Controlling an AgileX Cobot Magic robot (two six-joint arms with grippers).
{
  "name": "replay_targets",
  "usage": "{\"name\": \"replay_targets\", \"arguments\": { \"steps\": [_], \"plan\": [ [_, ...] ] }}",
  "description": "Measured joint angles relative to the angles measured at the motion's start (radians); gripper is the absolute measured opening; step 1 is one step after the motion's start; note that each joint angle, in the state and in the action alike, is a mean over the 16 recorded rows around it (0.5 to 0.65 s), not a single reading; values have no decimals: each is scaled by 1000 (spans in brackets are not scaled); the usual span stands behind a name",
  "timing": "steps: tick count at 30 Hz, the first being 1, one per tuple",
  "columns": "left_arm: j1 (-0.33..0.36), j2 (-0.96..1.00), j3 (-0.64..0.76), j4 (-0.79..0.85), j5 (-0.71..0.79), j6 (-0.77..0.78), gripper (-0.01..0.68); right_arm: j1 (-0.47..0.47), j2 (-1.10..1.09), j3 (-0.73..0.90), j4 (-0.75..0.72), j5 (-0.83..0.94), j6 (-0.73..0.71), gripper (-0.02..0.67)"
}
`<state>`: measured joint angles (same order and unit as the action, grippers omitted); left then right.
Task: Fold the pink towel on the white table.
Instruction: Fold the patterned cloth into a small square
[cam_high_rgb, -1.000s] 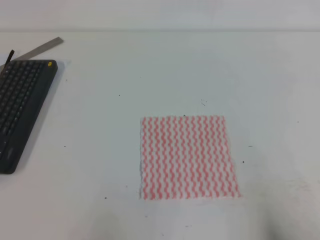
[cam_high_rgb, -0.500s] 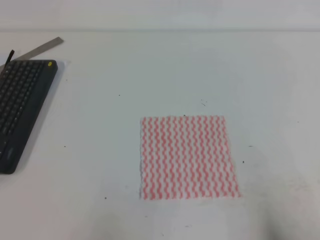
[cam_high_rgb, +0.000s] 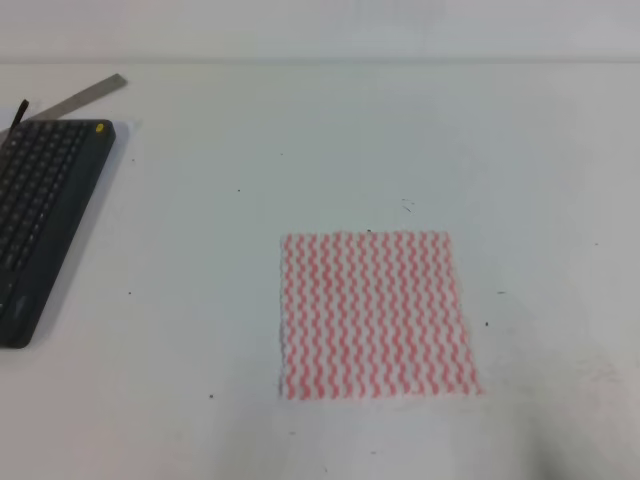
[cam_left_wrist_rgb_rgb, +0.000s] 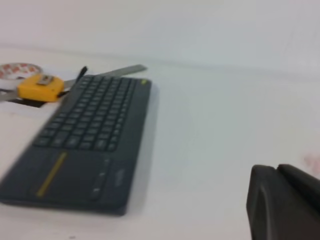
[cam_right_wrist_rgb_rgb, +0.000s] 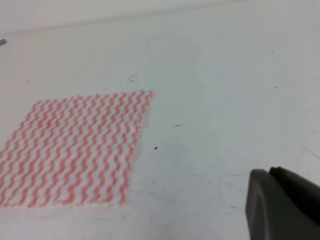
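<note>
The pink towel (cam_high_rgb: 375, 315) lies flat and spread out as a near-square on the white table (cam_high_rgb: 350, 140), a little right of the middle and toward the front. The right wrist view shows the towel (cam_right_wrist_rgb_rgb: 75, 147) at the left, with one dark finger (cam_right_wrist_rgb_rgb: 282, 205) of my right gripper in the bottom right corner, apart from the cloth. In the left wrist view only one dark finger (cam_left_wrist_rgb_rgb: 285, 205) of my left gripper shows, low at the right, over bare table. Neither gripper appears in the high view, and no jaw gap is visible.
A dark grey keyboard (cam_high_rgb: 40, 215) lies along the left edge, large in the left wrist view (cam_left_wrist_rgb_rgb: 90, 135). Behind the keyboard are a metal ruler (cam_high_rgb: 85, 97) and a yellow tape measure (cam_left_wrist_rgb_rgb: 40, 86).
</note>
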<state>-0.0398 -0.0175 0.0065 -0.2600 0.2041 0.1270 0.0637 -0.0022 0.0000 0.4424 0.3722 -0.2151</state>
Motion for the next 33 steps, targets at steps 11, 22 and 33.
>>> {"name": "replay_targets", "arguments": {
  "steps": [11,22,33],
  "plan": [
    [0,5,-2,-296,-123,-33,-5,0,2,0,261,-185,-1,-20],
    [0,12,-24,-352,-151,-18,-5,0,3,-12,564,-324,-20,-20],
    [0,231,-223,-373,19,37,-4,0,159,-186,481,-129,-31,-21]
  ]
}}
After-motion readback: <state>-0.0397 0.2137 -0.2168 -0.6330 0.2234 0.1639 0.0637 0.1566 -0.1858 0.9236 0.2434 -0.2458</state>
